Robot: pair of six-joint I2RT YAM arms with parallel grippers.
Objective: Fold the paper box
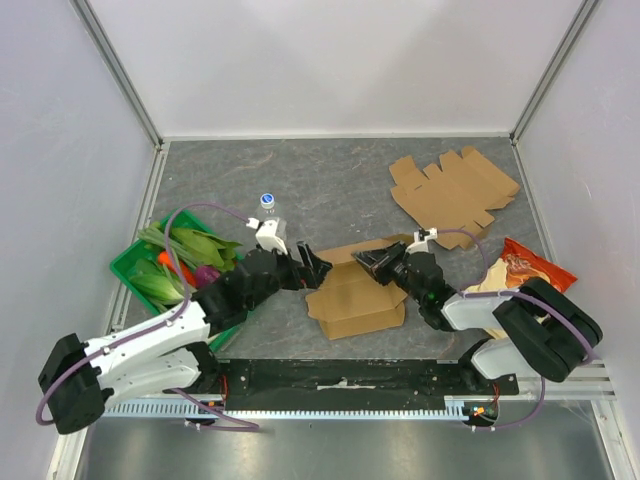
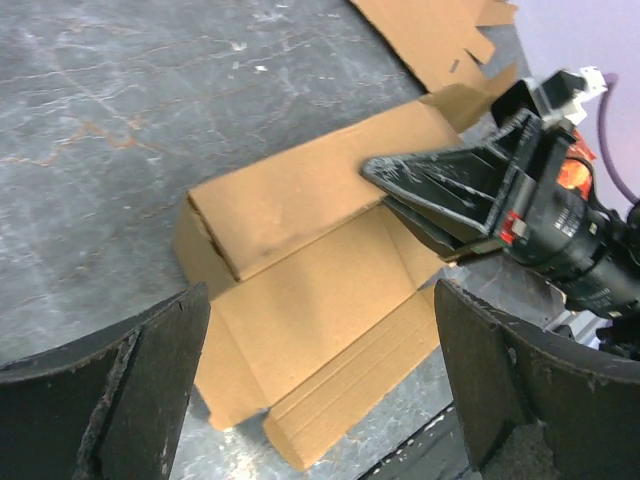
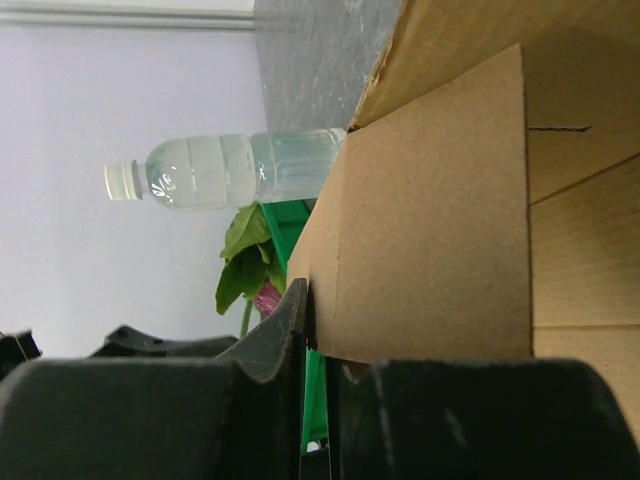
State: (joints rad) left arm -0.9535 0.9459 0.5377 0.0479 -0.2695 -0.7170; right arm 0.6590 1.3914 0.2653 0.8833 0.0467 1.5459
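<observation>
A partly folded brown paper box (image 1: 355, 292) lies on the grey table between the two arms. One long panel (image 2: 300, 190) stands raised along its far side. My left gripper (image 1: 315, 268) is open wide and empty, hovering over the box's left end; its fingers (image 2: 150, 370) frame the flat panels (image 2: 320, 300). My right gripper (image 1: 372, 262) is at the box's far right side, jaws shut with the edge of the raised panel (image 3: 430, 220) at its fingertips (image 3: 318, 300). It also shows in the left wrist view (image 2: 375, 172), lying against that panel.
A second flat cardboard blank (image 1: 455, 190) lies at the back right. A clear water bottle (image 1: 268, 203) stands behind the left gripper. A green basket (image 1: 125, 268) of vegetables is at the left. An orange snack bag (image 1: 525, 270) lies at the right.
</observation>
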